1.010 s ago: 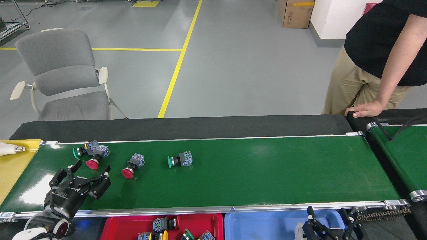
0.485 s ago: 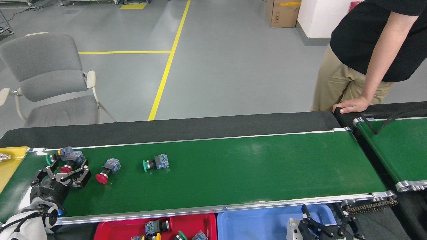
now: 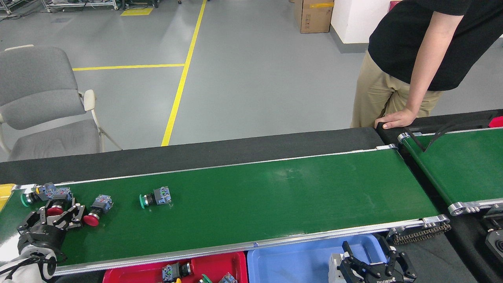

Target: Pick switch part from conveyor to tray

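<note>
Left hand (image 3: 55, 215) on conveyor (image 3: 275, 196) far left, fingers closed on red-capped switch part (image 3: 55, 209). Two more just right. Right hand (image 3: 373, 267) open over blue tray (image 3: 290, 263). Red tray (image 3: 137, 273) holds parts.

The belt (image 3: 251, 204) is glossy dark green with silver rails. On it lie grey-blue switches: two with green caps (image 3: 155, 197), two with red caps (image 3: 96, 210). Below the belt sit a red tray (image 3: 129, 273) and a light-blue tray (image 3: 290, 261). Beyond it, yellow lines (image 3: 180, 78) cross the grey floor (image 3: 255, 78).
</note>
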